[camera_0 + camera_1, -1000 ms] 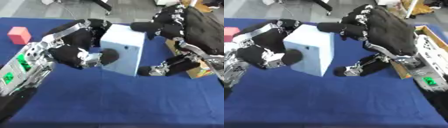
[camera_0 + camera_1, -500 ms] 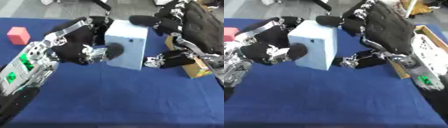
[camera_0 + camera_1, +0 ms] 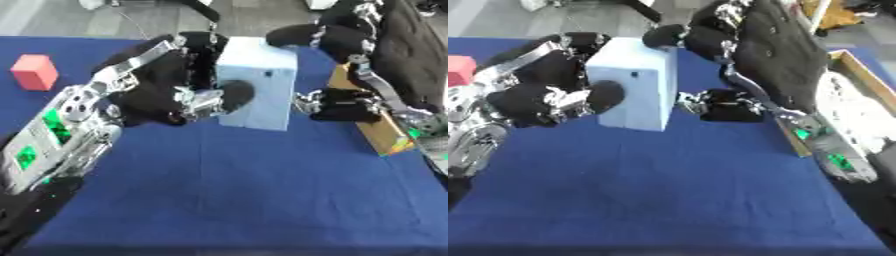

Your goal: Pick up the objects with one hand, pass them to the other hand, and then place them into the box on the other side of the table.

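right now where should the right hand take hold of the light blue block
Across its width, near the top, coming from the right. The light blue block is roughly a cube; the left hand covers its left side, leaving the right face and top bare. The right hand already reaches over there.

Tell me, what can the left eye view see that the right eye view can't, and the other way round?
Only the left eye view shows the whole red block on the blue table; the right eye view cuts it at its left edge. Only the right eye view shows the long wooden rim of the box on the right, stretching back; the left eye view shows its left side wall, partly hidden by the right hand. Both show the light blue box held upright between the left hand, fingers curled on it, and the right hand, fingers over its top.
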